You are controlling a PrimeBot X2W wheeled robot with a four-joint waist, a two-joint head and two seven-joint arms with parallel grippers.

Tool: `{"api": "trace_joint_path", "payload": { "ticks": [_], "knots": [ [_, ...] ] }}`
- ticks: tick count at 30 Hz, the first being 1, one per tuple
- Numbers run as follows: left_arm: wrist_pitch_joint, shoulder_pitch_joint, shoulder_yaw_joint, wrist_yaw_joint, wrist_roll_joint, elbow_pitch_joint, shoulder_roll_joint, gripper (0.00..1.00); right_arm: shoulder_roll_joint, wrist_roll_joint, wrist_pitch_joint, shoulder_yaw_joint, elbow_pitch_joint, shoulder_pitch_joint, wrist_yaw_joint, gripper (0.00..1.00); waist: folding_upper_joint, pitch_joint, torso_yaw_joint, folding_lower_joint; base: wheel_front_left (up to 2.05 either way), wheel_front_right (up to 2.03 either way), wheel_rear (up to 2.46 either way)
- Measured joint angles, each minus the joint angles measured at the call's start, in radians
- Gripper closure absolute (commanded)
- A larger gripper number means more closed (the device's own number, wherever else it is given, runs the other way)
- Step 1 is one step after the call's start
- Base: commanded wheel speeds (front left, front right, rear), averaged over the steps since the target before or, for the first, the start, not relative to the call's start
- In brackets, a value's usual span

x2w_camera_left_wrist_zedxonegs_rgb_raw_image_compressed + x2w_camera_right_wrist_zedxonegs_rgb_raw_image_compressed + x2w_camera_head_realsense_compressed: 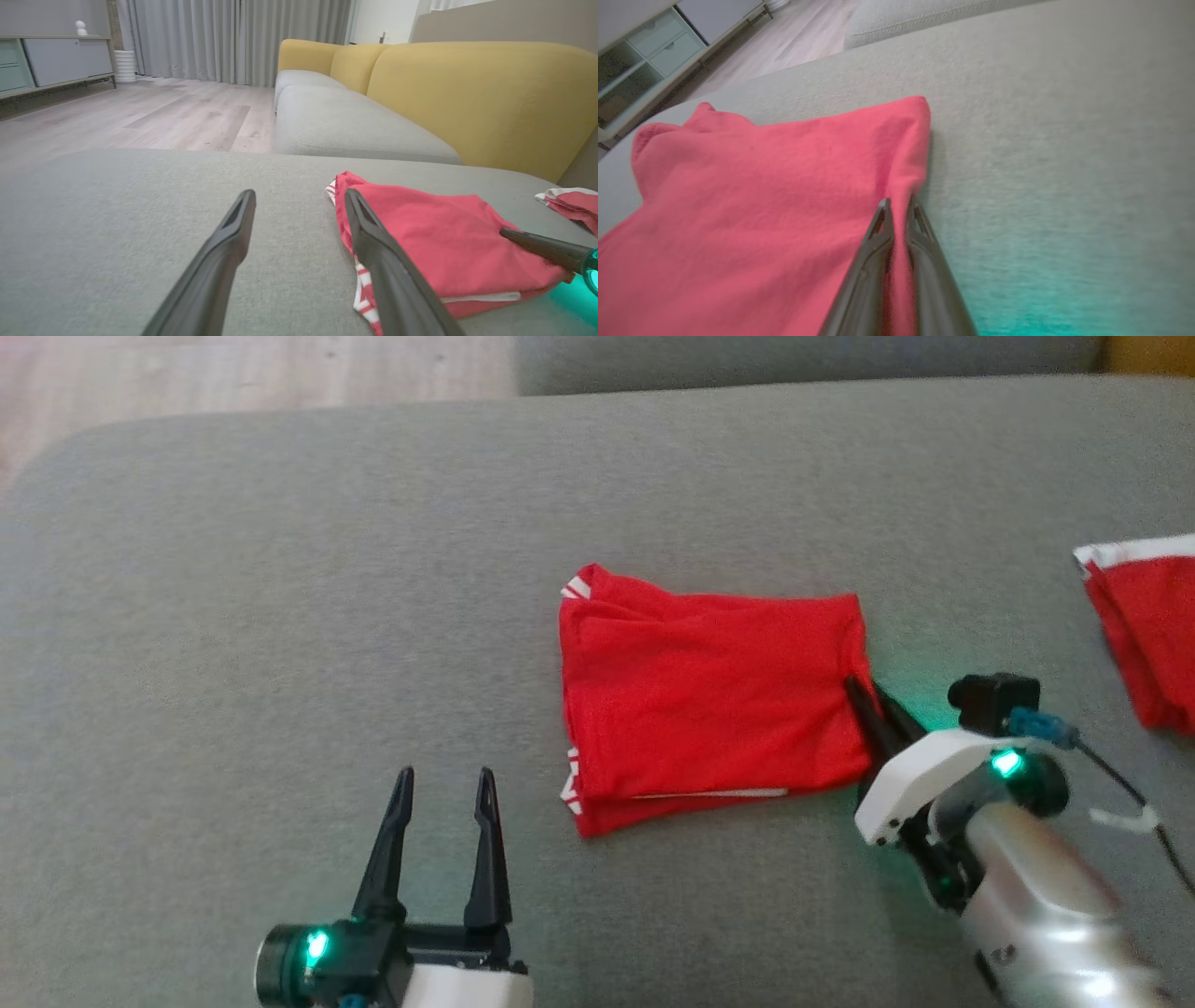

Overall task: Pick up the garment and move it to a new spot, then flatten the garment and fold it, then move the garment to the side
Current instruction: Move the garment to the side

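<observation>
On the grey woven cushion (280,569), the left gripper (445,784) points forward, dark tapered fingers (385,859) spread wide and empty, just left of the flat, folded red garment (709,700), whose soft right edge the inward-angled right gripper (864,689) clamps, apparently pinching a thin fold of cloth.

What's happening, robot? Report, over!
Right gripper shut on red garment, right edge. Left gripper open, off its left corner. Second red cloth far right, apart.

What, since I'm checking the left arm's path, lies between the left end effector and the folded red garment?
Just bare grey cushion, as the head view shows, between the left end effector and the folded red garment.
</observation>
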Motion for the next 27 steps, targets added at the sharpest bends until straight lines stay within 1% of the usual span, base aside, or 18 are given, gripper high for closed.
{"api": "trace_joint_path", "payload": {
  "ticks": [2, 5, 8, 12, 18, 23, 27],
  "knots": [
    [-0.001, -0.007, 0.005, 0.000, -0.009, -0.019, 0.000, 0.00, -0.025, -0.024, -0.027, 0.033, 0.000, -0.021, 0.000, 1.00, 0.0000, 0.009, -0.024, 0.0000, 0.00, 0.00, 0.00],
    [-0.001, -0.016, 0.013, -0.017, -0.030, -0.037, 0.000, 0.00, -0.084, -0.046, -0.052, 0.060, -0.007, -0.067, 0.000, 1.00, 0.0000, 0.027, -0.068, 0.0000, 0.00, 0.00, 0.00],
    [-0.003, -0.033, 0.029, -0.038, -0.040, -0.058, -0.001, 0.00, -0.157, -0.064, -0.061, 0.078, -0.030, -0.114, 0.000, 1.00, 0.0000, 0.047, -0.116, 0.0000, 0.00, 0.00, 0.00],
    [-0.004, -0.065, 0.054, -0.044, -0.033, -0.066, -0.001, 0.00, -0.258, -0.086, -0.062, 0.087, -0.066, -0.173, 0.000, 1.00, 0.0000, 0.078, -0.174, 0.0000, 0.00, 0.00, 0.00],
    [-0.004, -0.102, 0.075, -0.060, -0.017, -0.081, -0.002, 0.00, -0.402, -0.101, -0.040, 0.078, -0.120, -0.256, 0.000, 1.00, 0.0000, 0.139, -0.233, 0.0000, 0.00, 0.00, 0.00],
    [-0.004, -0.119, 0.080, -0.068, -0.016, -0.080, -0.002, 0.00, -0.486, -0.101, -0.022, 0.033, -0.137, -0.306, 0.000, 1.00, 0.0000, 0.179, -0.259, 0.0001, 0.00, 0.00, 0.00],
    [-0.004, -0.132, 0.080, -0.068, -0.015, -0.073, -0.002, 0.00, -0.511, -0.102, 0.004, -0.003, -0.137, -0.318, 0.000, 1.00, 0.0000, 0.192, -0.260, 0.0001, 0.00, 0.00, 0.00]
  ]
}}
